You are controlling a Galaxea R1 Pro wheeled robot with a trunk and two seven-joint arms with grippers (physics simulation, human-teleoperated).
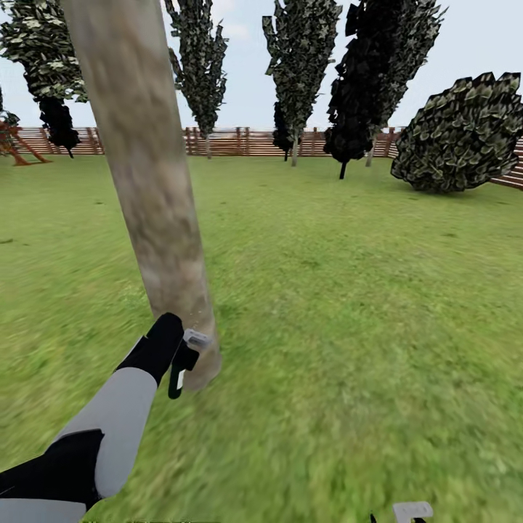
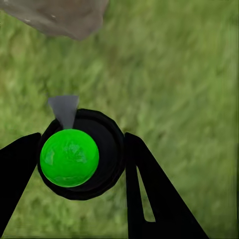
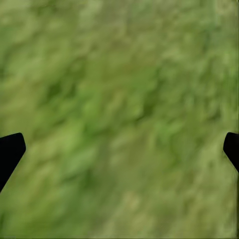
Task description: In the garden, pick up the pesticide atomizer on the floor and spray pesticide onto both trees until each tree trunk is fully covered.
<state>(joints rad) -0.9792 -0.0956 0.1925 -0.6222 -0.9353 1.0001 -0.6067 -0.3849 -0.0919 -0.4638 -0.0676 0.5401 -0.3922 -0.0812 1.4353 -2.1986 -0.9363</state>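
Observation:
In the garden, a thick grey-brown mottled tree trunk rises tilted from the lawn right in front of me. My left gripper hangs close to the trunk's base. It is shut on the pesticide atomizer, a round black bottle with a bright green top. The bottle's grey nozzle points toward the trunk, with a strip of grass between them. My right gripper is open over bare grass, and a part of it shows low at the right. The floor is in view.
A brown slatted fence closes the far side. Dark columnar trees stand before it, with a wide leafy shrub at the right and a wooden frame at the far left. Grass stretches to the right of the trunk.

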